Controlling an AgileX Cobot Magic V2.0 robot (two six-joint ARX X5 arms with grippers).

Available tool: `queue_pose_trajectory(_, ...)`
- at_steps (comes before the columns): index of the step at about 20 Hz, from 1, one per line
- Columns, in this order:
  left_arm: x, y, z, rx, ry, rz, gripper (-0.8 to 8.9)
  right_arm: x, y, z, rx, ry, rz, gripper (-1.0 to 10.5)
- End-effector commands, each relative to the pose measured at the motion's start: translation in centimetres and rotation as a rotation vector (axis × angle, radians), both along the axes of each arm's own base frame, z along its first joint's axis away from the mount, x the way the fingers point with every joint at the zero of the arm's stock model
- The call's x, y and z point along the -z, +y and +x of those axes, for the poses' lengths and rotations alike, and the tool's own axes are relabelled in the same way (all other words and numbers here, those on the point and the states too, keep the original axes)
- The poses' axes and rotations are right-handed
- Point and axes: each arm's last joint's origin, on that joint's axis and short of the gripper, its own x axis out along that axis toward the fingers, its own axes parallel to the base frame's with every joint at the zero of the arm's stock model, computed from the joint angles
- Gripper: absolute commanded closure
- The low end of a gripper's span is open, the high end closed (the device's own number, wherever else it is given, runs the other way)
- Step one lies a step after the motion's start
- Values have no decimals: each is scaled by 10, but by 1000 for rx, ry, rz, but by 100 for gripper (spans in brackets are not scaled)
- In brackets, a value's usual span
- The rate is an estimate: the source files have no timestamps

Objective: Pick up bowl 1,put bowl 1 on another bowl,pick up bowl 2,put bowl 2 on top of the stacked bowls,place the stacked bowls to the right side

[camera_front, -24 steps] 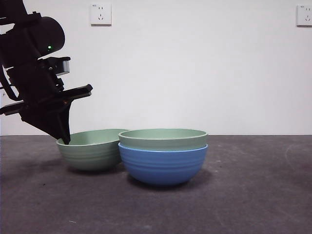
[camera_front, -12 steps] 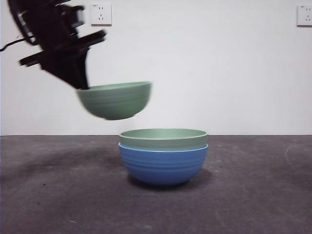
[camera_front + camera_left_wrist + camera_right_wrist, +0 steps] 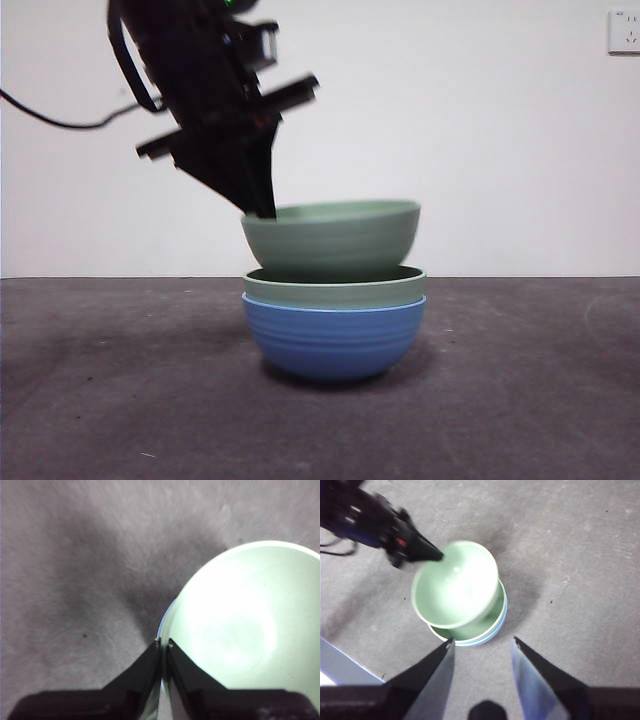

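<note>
**Second green bowl held above the stack**

Clamped on the rim of bowl 2 (image 3: 331, 238) with both jaws pressed together over its near edge: the left hand (image 3: 262, 208), reaching in from the upper left of the front view. Held clear of the worktop (image 3: 520, 380), roughly level, directly above the other two bowls and just short of nesting; overlaps the lower rim in the front view, contact not certain. Below it, bowl 1 (image 3: 335, 289), pale green, seated inside another bowl (image 3: 335, 338), blue and ribbed, standing on the dark worktop near its middle. Seen from the left wrist as a bright pale interior with a thin blue edge peeking out beside it. Right hand (image 3: 482, 647) hanging high off to the side of the stack, jaws spread apart, holding nothing. White wall behind, with a socket (image 3: 625, 31) at the upper right corner.
</note>
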Motion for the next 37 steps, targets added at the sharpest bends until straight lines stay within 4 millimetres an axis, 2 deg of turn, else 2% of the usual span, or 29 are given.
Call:
queue_pose_trajectory(1, 13, -7, 4, 15, 19, 20, 822, 1, 0, 0, 4, 4, 2, 757)
queue_pose_trajectory(5, 30, -11, 8, 20, 64, 49, 822, 1, 0, 0, 4, 4, 1, 757)
queue_pose_trajectory(8, 30, -17, 5, 44, 70, 34, 810, 1, 0, 0, 4, 4, 1, 756)
queue_pose_trajectory(9, 30, -17, 4, 51, 79, 25, 784, 1, 0, 0, 4, 4, 1, 756)
queue_pose_trajectory(12, 31, -15, 3, 49, 98, 39, 556, 1, 0, 0, 4, 4, 2, 756)
queue_pose_trajectory(13, 30, -15, 2, 49, 103, 42, 515, 1, 0, 0, 4, 4, 2, 756)
queue_pose_trajectory(17, 17, -10, -4, 46, 87, 37, 495, 1, 0, 0, 4, 5, 1, 750)
queue_pose_trajectory(20, -8, -4, -8, 41, 59, 21, 495, 4, 2, 4, 4, 19, -8, 731)
queue_pose_trajectory(23, -48, 5, -16, 46, 13, 13, 495, 12, 11, 17, 4, 70, -40, 501)
queue_pose_trajectory(27, -108, 19, -35, 51, -91, -13, 495, 34, 33, 51, 2, 146, -85, 492)
queue_pose_trajectory(32, -166, 43, -70, 57, -205, -51, 495, 80, 64, 102, 25, 253, -117, 495)
queue_pose_trajectory(37, -191, 65, -101, 55, -277, -100, 495, 133, 76, 141, 51, 416, -87, 501)
